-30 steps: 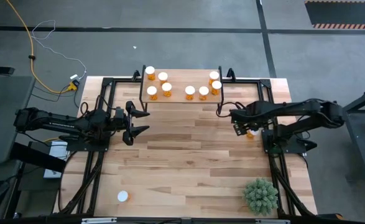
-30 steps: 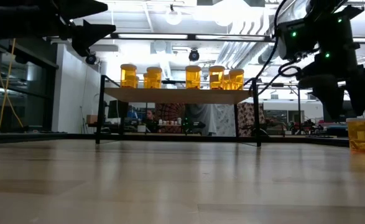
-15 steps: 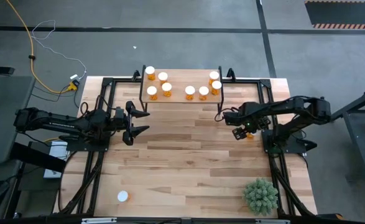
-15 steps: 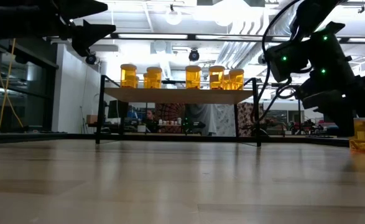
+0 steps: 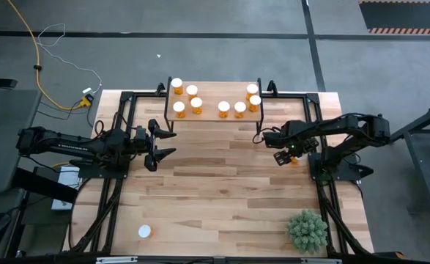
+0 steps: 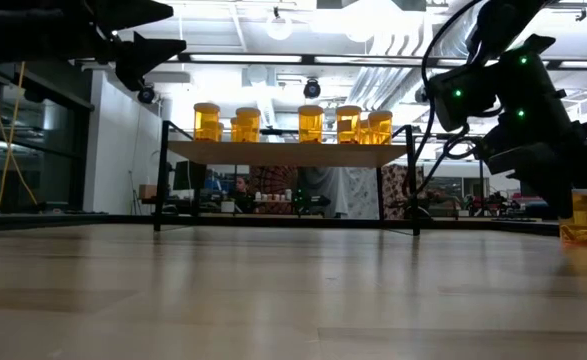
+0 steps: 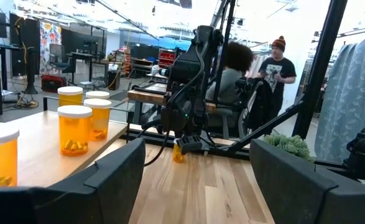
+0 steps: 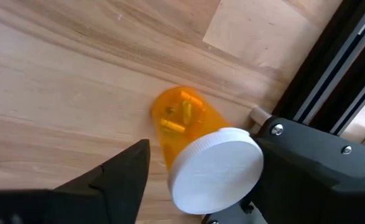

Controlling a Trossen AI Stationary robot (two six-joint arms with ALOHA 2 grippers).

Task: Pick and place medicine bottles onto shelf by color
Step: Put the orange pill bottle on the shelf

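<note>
My right gripper (image 5: 282,152) sits right of centre in the high view, tipped down over a small amber-orange pill bottle with a round white cap (image 8: 198,146); in the right wrist view my two dark fingers (image 8: 117,171) stand spread on either side of that bottle, one finger apart from it and the other just beside the cap, neither pinching it. My left gripper (image 5: 161,146) waits left of centre in the high view, fingers parted and holding nothing, level above the boards.

The large wood-plank tabletop (image 5: 222,191) fills the middle of the high view. At its upper edge stands the low light-wood shelf on thin black legs (image 5: 213,116), carrying eight more amber bottles with white caps (image 5: 195,104): four in a cluster at its left end, two in the middle, two touching at its right end. In the low view they line up along the shelf top, upper centre. A spiky green plant (image 5: 307,229) sits at the lower right of the table. A small white round cap-topped object (image 5: 145,232) lies at the lower left. The bottle under my right gripper stands upright at the right edge of the low view (image 6: 581,215), on the table
</note>
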